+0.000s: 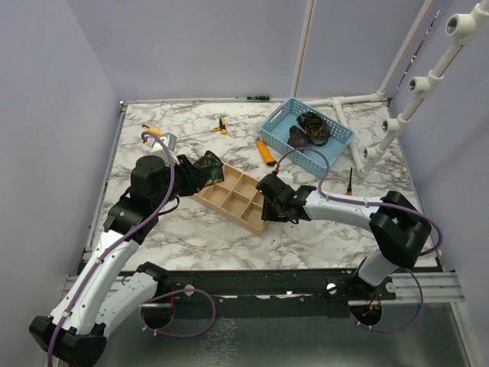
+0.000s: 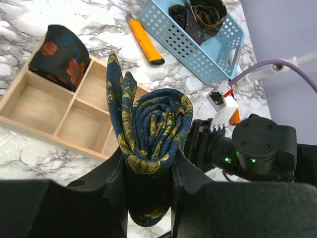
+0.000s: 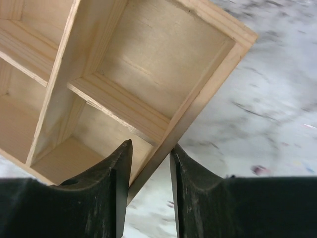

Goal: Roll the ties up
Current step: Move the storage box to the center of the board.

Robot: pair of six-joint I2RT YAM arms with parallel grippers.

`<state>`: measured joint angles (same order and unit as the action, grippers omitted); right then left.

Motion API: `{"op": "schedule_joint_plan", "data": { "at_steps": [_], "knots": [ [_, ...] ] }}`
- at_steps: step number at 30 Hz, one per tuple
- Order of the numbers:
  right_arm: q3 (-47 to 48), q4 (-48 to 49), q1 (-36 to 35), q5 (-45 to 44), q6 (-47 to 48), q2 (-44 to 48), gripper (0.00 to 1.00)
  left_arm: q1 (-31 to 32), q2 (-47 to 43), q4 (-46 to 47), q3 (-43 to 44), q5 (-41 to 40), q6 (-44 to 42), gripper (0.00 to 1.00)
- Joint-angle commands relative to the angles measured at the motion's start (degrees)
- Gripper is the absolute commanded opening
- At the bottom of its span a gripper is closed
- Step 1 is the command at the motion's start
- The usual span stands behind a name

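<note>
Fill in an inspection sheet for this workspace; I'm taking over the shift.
Surface: marble table.
Job's things: navy tie rolled, in left gripper; red-marked tie coiled in a corner of the tray; more ties in basket.
Clutter: cutter, small tools beyond tray.
Grippers: left gripper shut on navy tie; right gripper astride tray rim, grip unclear.
Cables: purple cable along each arm.
Surroundings: plain walls, pipe frame.

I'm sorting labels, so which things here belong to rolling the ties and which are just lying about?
Job: navy tie in left pincer; orange-marked tie; basket ties; wooden tray; blue basket.
Lying about: orange-handled cutter; small yellow tool.
</note>
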<state>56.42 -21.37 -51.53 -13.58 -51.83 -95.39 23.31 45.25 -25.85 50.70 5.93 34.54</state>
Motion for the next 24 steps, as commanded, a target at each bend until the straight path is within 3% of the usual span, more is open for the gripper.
{"op": "schedule_joint_plan", "data": {
  "at_steps": [1,5,12,18,24],
  "knots": [
    [-5.4,-11.6,0.9,-4.0,8.3,5.8,0.37,-0.1,0.5,1.6,-0.9,6.3,-1.3,0.0],
    [-8.4,-18.4,4.0,-4.9,10.2,11.3,0.37,-0.1,1.7,2.4,-1.8,14.0,-3.0,0.0],
    [-16.3,-19.1,18.9,-3.8,8.0,28.8,0.53,0.1,2.9,5.9,-4.3,26.6,-3.2,0.0],
    [-15.2,-16.9,17.2,-2.0,9.7,36.0,0.61,0.3,3.2,7.7,-6.4,31.4,-3.0,0.0],
    [-14.5,-12.6,11.5,3.3,12.5,39.4,0.63,0.3,2.3,11.5,-8.0,30.0,0.1,0.0]
  ]
}}
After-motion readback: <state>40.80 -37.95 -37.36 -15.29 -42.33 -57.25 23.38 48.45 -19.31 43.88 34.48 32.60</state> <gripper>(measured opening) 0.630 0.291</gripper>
